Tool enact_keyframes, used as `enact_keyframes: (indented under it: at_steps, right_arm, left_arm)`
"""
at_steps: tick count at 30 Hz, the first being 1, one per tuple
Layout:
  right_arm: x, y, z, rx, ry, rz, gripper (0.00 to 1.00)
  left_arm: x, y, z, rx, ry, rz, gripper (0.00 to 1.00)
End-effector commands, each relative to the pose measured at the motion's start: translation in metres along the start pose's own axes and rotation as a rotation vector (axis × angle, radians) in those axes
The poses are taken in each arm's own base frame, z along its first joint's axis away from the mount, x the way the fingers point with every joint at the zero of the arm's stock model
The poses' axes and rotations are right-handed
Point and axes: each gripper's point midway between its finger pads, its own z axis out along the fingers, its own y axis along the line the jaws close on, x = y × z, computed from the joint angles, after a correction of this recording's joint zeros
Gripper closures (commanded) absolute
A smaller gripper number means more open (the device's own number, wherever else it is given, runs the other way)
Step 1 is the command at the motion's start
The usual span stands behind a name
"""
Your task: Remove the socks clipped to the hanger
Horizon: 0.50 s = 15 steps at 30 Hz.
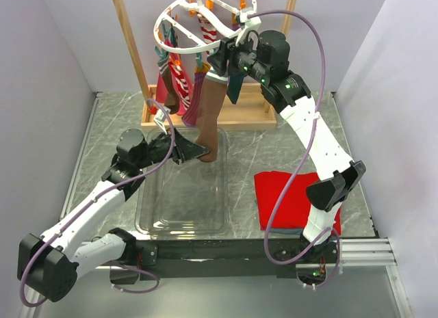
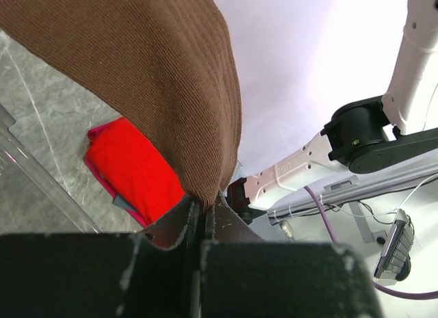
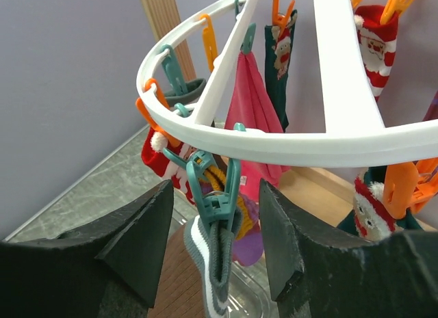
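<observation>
Since the brown sock (image 1: 211, 120) hangs by its banded cuff from a teal clip (image 3: 215, 195) on the white hanger (image 3: 294, 137), I have the two arms splitting the work. My left gripper (image 1: 197, 152) is clamped tight on the toe end, low down above the far end of the clear tray (image 1: 185, 208). That keeps the sock straight, and I judge it would stay in my hold rather than swing free once released. My right gripper (image 3: 213, 226) sits up at the ring with its jaws partly apart, one finger on each side of that clip with a gap on both, grasping nothing. That placement suits pinching the clip's handles open. Other socks (image 3: 373, 37) hang pegged around the ring, so most of the job is not yet done.
</observation>
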Motion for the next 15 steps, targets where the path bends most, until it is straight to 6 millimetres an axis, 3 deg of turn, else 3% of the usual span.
enact_keyframes:
  at_steps: [1, 13, 15]
  right_arm:
    - [-0.0316, 0.0012, -0.0034, -0.011, -0.094, -0.018, 0.42]
    - [-0.0260, 0.0003, 0.0053, -0.038, -0.093, 0.007, 0.58]
    - [-0.0256, -0.0005, 0.0063, -0.042, -0.094, 0.008, 0.69]
  left_arm:
    - [-0.0143, -0.0311, -0.0042, 0.075, -0.026, 0.079, 0.99]
    - [-0.0139, -0.0311, -0.0070, 0.064, -0.031, 0.084, 0.99]
    - [-0.0135, -0.0297, -0.0067, 0.059, -0.029, 0.083, 0.99]
